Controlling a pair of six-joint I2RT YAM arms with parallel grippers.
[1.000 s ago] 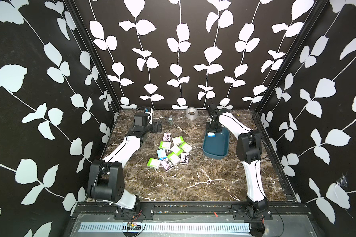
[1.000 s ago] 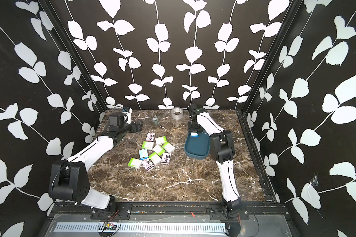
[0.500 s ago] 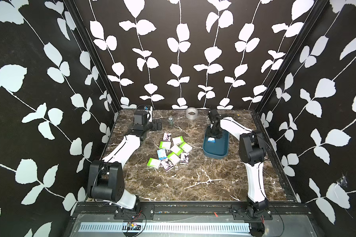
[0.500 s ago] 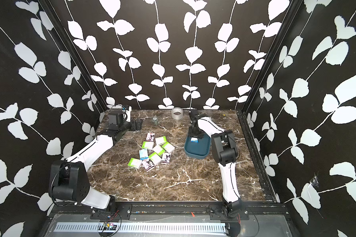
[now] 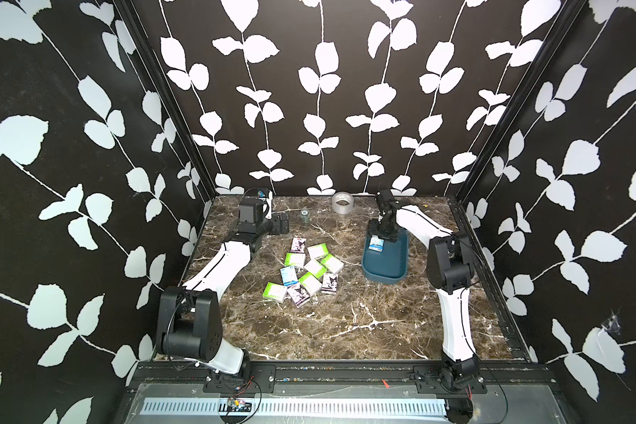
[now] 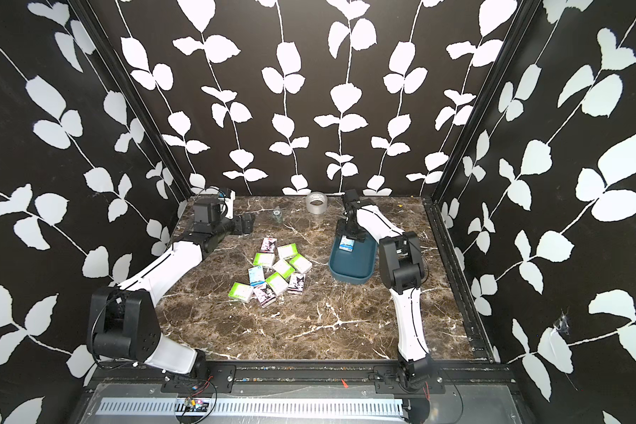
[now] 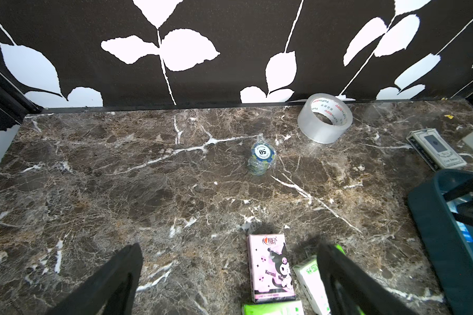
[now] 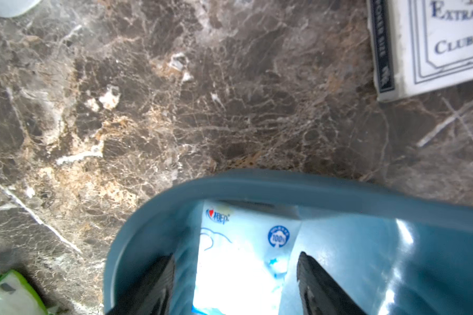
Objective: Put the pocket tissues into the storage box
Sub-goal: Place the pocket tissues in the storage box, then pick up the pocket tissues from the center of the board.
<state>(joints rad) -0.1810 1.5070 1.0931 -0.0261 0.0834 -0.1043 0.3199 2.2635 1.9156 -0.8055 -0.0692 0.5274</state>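
The right gripper [image 8: 235, 255] has been opened around the white-and-blue rectangular tissue pack [image 8: 243, 240] laid in the dark teal plastic storage box [image 8: 284, 188], long axis toward its far rim; the left gripper [image 7: 230, 245] is held wide.

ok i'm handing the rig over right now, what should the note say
Left gripper: open, empty, at the far left of the table.
Right gripper: open, low over the far end of the box, with a blue pack between its fingers.
Done: that one blue pack lies in the box.
Left: about ten packs piled mid-table, all outside the box.
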